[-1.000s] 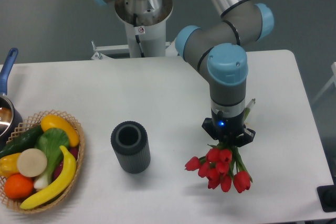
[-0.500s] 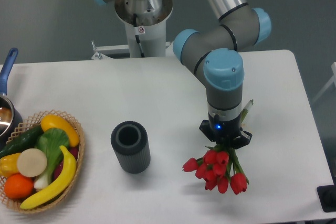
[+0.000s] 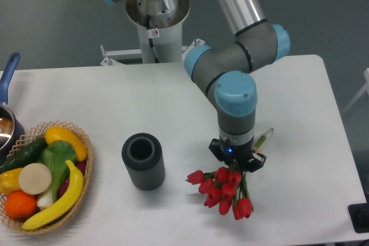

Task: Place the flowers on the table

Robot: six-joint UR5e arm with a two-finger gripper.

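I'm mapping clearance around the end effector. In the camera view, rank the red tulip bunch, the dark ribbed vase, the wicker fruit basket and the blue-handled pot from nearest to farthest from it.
1. Red tulip bunch: directly under the end effector, in its grip.
2. Dark ribbed cylindrical vase: to its left in the image, mid-table.
3. Wicker fruit basket: at the left edge of the table.
4. Blue-handled pot: farthest, cut off by the left image border.

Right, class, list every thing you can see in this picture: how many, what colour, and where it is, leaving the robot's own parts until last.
flowers: one bunch, red tulips with green stems, front right of centre, under the gripper
vase: one, dark grey, upright, left of the flowers
basket: one, wicker, front left, holding mixed fruit and vegetables
pot: one, blue handle, left edge
table: one, white
arm: one, grey and blue
gripper: one, black, on the stems
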